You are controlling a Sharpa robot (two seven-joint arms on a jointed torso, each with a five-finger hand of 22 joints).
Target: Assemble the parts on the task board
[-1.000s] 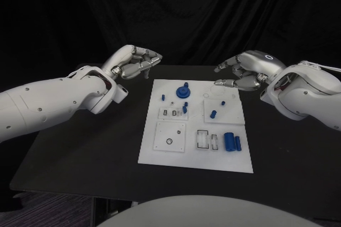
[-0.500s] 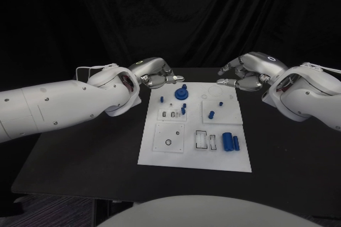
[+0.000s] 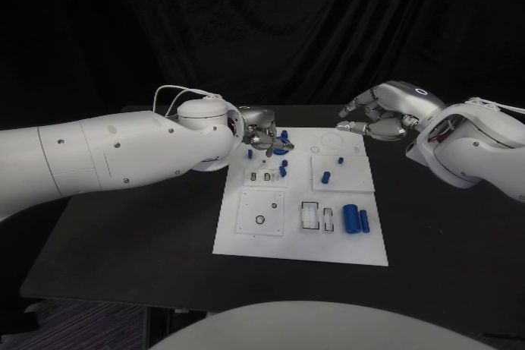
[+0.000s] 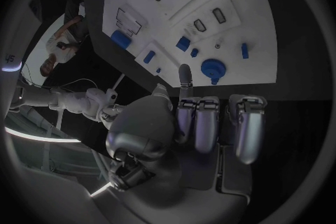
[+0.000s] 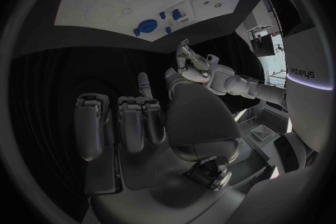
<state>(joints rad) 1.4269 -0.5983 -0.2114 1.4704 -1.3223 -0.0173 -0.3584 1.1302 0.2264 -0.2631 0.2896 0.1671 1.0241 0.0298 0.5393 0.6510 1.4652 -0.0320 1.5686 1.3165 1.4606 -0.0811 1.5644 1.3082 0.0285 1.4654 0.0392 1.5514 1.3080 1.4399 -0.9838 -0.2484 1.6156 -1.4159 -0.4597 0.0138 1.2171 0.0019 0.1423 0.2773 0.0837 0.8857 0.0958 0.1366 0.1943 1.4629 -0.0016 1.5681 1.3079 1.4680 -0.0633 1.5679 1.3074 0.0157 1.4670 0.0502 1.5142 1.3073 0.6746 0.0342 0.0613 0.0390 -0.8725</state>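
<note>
The white task board [image 3: 301, 244] lies mid-table with blue parts on it. A round blue gear-like part [image 3: 282, 146] stands near its far left corner, and my left hand [image 3: 259, 135] hovers right beside it with curled fingers, holding nothing. In the left wrist view one finger [image 4: 184, 75] of the left hand [image 4: 203, 123] points out close to the gear [image 4: 212, 70]; contact is unclear. My right hand [image 3: 381, 115] hangs over the board's far right corner, curled and holding nothing. Two blue cylinders [image 3: 356, 219] lie at the near right.
Small blue pegs [image 3: 284, 168] stand mid-board, others [image 3: 341, 160] on the right-hand plate. Recessed slots [image 3: 314, 215] and a ring outline [image 3: 262, 218] mark the near half. My bulky left forearm [image 3: 121, 156] covers the table's left side. Black tabletop [image 3: 131, 244] surrounds the board.
My left hand has moved right and nearer to me, going from off the board's far left corner to beside the blue gear. The right hand has barely moved.
</note>
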